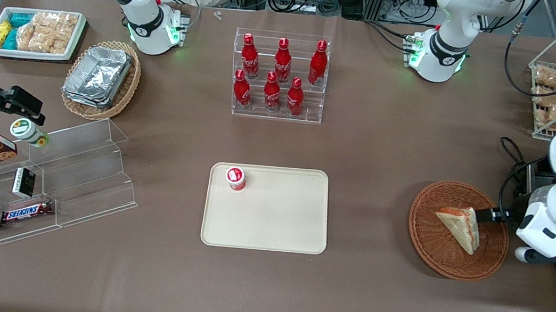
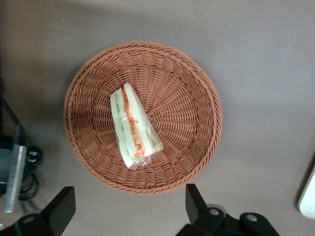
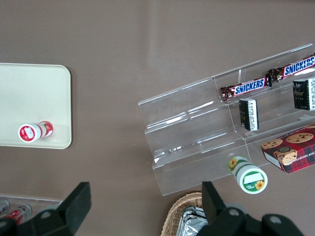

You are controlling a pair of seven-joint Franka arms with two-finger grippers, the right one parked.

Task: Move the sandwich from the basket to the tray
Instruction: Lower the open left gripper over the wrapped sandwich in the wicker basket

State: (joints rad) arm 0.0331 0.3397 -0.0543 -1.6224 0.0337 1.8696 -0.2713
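Progress is at the very start, operator: nothing has been moved to the goal yet. Your cream-beige tray lies in the middle of the table, bare except for a small red-capped bottle standing in one corner, so you have plenty of open surface for the drop. The reddish-brown wicker basket sits well apart from it, toward the working arm's end of the table. The sandwich lies inside the basket, near its centre, wrapped in clear film with its red and green filling edge facing up. Your gripper hangs above the basket's rim with its jaws spread wide and holding nothing. By my reading, you have the whole job left: descend, close on the wedge, lift, carry across, release.
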